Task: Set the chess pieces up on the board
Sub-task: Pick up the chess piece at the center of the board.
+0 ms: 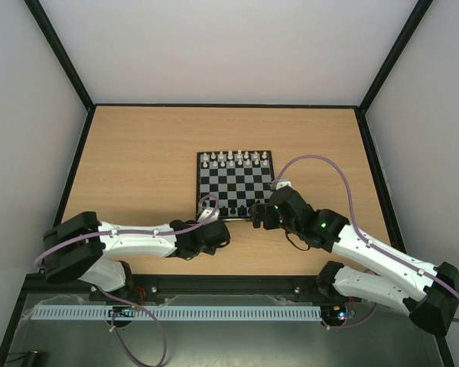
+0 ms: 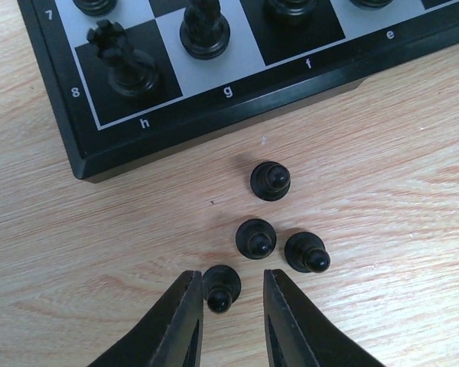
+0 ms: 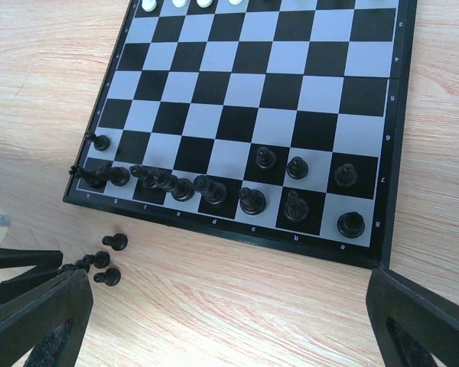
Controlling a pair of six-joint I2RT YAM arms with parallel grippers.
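Note:
The board [image 1: 237,182] lies mid-table; it also shows in the right wrist view [image 3: 260,99] and the left wrist view [image 2: 214,115]. Black chess pieces [image 3: 252,200] fill its near row, with a few pawns [image 3: 297,167] in the row behind. Several black pawns stand on the table off the near left corner [image 2: 255,238]. My left gripper [image 2: 229,294] is open, low over the table, with its jaws either side of one pawn [image 2: 220,287]; the left finger [image 2: 180,321] is against it. My right gripper [image 3: 229,321] is wide open and empty, over bare table just before the board's near edge.
White pieces [image 1: 237,159] stand along the board's far rows. The two grippers [image 1: 222,232] [image 1: 256,216] are close together at the board's near edge. Black frame rails border the wooden table [image 1: 138,153].

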